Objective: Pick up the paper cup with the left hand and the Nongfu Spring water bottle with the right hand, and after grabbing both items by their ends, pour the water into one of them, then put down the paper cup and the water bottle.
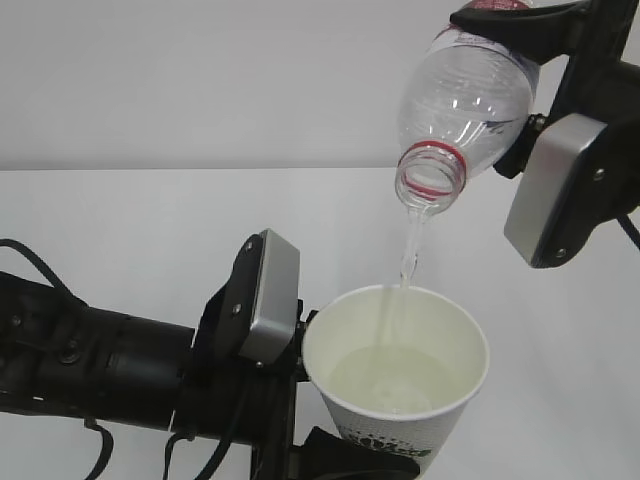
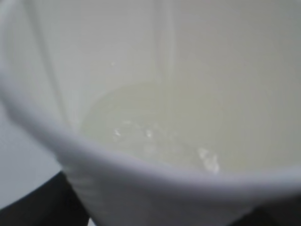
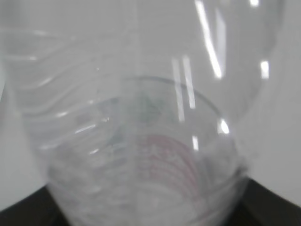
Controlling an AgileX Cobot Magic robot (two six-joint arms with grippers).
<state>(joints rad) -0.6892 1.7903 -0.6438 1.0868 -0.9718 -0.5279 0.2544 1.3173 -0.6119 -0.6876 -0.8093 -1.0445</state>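
Both hands are gripping: the black left hand (image 1: 330,455), with a silver-grey box at its wrist, enters from nine o'clock and its black fingers clasp the lower wall of the small white tapered paper cup (image 1: 395,375), which stands upright at about six o'clock in the exterior view. From one o'clock, the black right hand (image 1: 520,25) clamps the upper body of the clear ribbed plastic Nongfu Spring water bottle (image 1: 465,100), tipped mouth-down with its red neck ring pointing toward seven o'clock, directly above the cup and not touching it. A thin stream of clear water (image 1: 410,255) falls from the bottle mouth into the cup, where a shallow pool lies on the cream bottom. Close up, the left wrist view shows that pool rippling; the right wrist view is filled by the blurred transparent bottle wall. Beneath everything lies a plain white table (image 1: 120,230).
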